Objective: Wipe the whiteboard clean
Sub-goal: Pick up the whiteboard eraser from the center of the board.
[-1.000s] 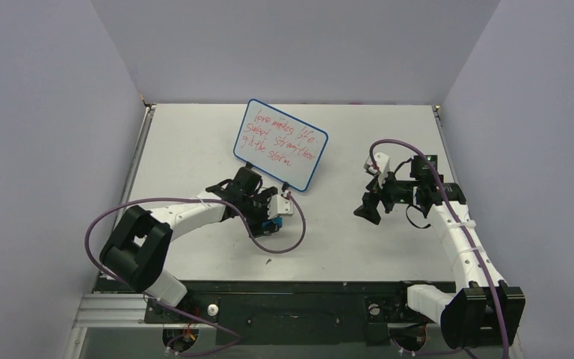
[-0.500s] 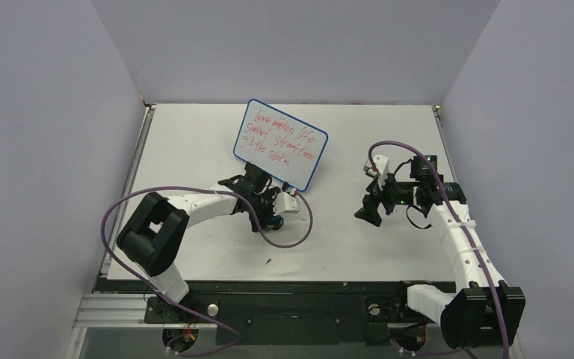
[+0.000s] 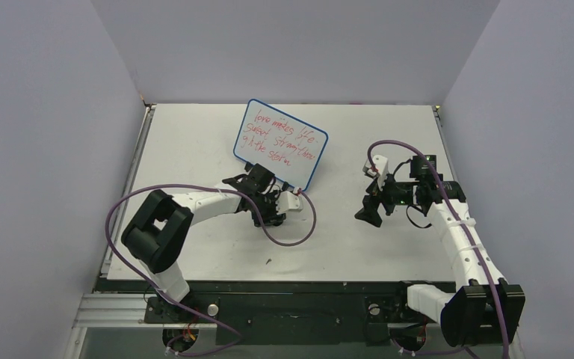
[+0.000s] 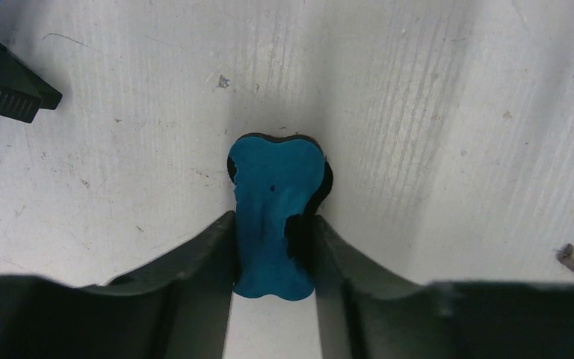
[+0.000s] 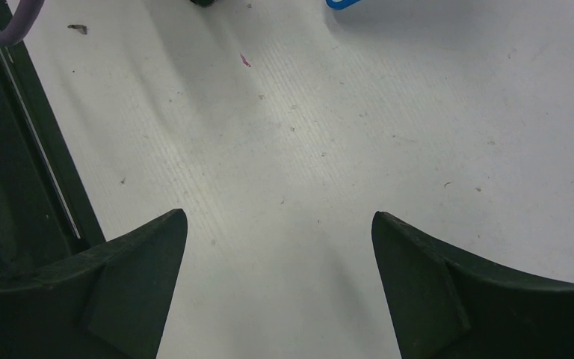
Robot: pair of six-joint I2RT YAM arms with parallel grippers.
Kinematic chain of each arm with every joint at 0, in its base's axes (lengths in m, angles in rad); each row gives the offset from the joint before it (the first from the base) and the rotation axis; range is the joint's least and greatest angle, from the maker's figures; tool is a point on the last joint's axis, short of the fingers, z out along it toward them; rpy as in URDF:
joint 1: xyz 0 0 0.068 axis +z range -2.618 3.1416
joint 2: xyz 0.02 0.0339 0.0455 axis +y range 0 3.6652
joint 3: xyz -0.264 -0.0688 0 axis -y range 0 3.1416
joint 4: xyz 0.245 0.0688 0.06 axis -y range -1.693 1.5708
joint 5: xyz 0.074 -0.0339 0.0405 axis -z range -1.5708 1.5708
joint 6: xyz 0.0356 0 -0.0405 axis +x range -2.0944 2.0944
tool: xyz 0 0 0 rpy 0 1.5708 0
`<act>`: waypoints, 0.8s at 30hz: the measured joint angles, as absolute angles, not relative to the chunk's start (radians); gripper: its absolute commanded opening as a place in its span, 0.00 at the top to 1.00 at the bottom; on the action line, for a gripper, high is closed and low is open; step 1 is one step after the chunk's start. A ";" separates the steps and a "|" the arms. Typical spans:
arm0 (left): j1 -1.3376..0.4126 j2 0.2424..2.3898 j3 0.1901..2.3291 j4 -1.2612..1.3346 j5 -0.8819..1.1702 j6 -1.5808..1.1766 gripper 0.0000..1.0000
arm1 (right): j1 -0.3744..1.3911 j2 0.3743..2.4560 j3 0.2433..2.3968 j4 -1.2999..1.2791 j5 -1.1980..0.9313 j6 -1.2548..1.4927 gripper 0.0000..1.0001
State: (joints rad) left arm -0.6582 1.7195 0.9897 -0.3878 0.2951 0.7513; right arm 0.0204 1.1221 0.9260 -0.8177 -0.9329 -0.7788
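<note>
we hold the eraser (image 4: 276, 176) in our left claw (image 4: 273, 224), pinched at mid-frame
upper middle of the overhead view, the whiteboard (image 3: 280, 144) shows red writing; our right claw (image 5: 280, 224) gapes wide, centre right.

Blue eraser (image 4: 273, 217); whiteboard (image 3: 280, 146) (red writing).

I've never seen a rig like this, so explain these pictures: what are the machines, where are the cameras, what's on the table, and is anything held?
These are two robot arms, left and right, bolted to a white table. One picture looks down from above; the other two come from cameras on each wrist. A white rectangular whiteboard with a blue rim and red writing stands at the back. The left pincer grips a small blue-and-black eraser block on the table. The right pincer is open and empty.
</note>
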 measured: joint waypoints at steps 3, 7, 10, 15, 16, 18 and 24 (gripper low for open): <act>-0.659 1.728 0.998 -0.394 0.295 0.743 0.89 | 0.020 1.126 0.926 -0.820 -0.933 -0.782 0.11; -0.659 1.729 1.002 -0.399 0.296 0.732 1.00 | 0.020 1.126 0.927 -0.825 -0.933 -0.783 0.11; -0.659 1.728 1.002 -0.398 0.295 0.726 1.00 | 0.020 1.126 0.928 -0.825 -0.933 -0.786 0.11; -0.659 1.726 1.002 -0.398 0.295 0.720 0.99 | 0.020 1.126 0.928 -0.825 -0.933 -0.790 0.11; -0.659 1.726 1.002 -0.398 0.295 0.718 0.98 | 0.020 1.126 0.928 -0.825 -0.933 -0.791 0.11; -0.659 1.726 1.002 -0.398 0.293 0.714 0.92 | 0.020 1.126 0.928 -0.825 -0.933 -0.793 0.11; -0.669 1.728 1.002 -0.394 0.271 0.689 0.94 | 0.020 1.129 0.928 -0.825 -0.933 -0.794 0.11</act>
